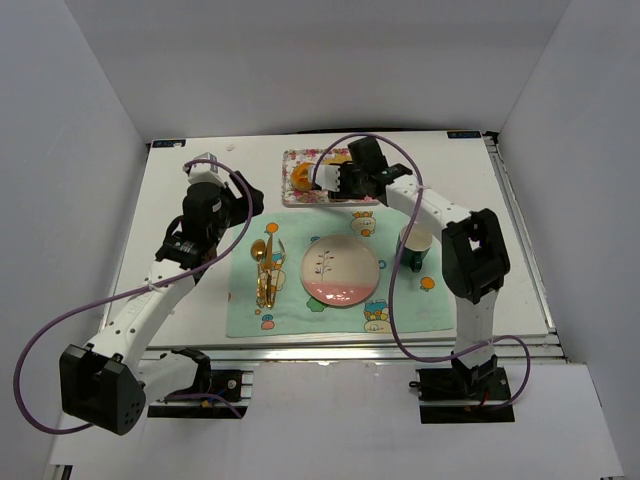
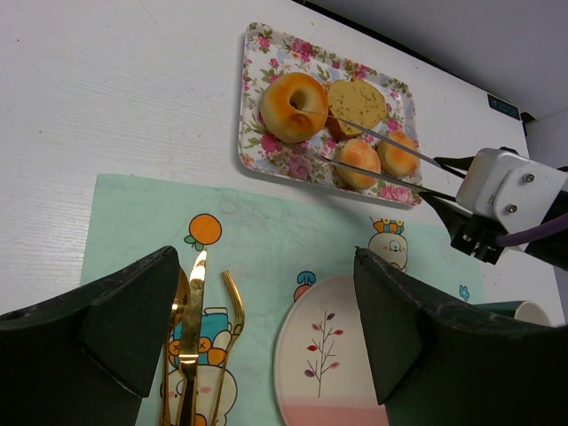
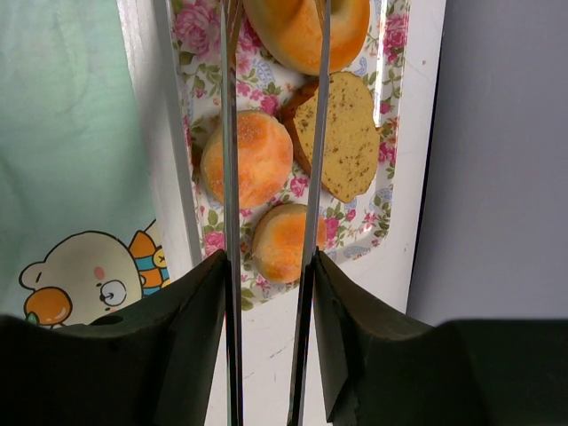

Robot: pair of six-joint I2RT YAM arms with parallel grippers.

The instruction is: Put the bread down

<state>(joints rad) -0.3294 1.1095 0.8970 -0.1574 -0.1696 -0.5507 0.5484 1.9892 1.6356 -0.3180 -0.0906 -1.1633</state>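
Four breads (image 2: 355, 104) on floral tray (image 2: 252, 93), tongs (image 2: 390, 146) over them

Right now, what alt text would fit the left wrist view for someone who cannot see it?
Metal tongs reach from the right over a floral tray holding a ring-shaped bread, a flat slice and two small buns. Nearer lie a green placemat with gold cutlery and a plate, framed by the open left gripper.

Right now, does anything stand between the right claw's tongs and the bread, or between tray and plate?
Nothing visible does. The tongs in the right claw reach the ring-shaped bread on the tray; only placemat precedes the plate.
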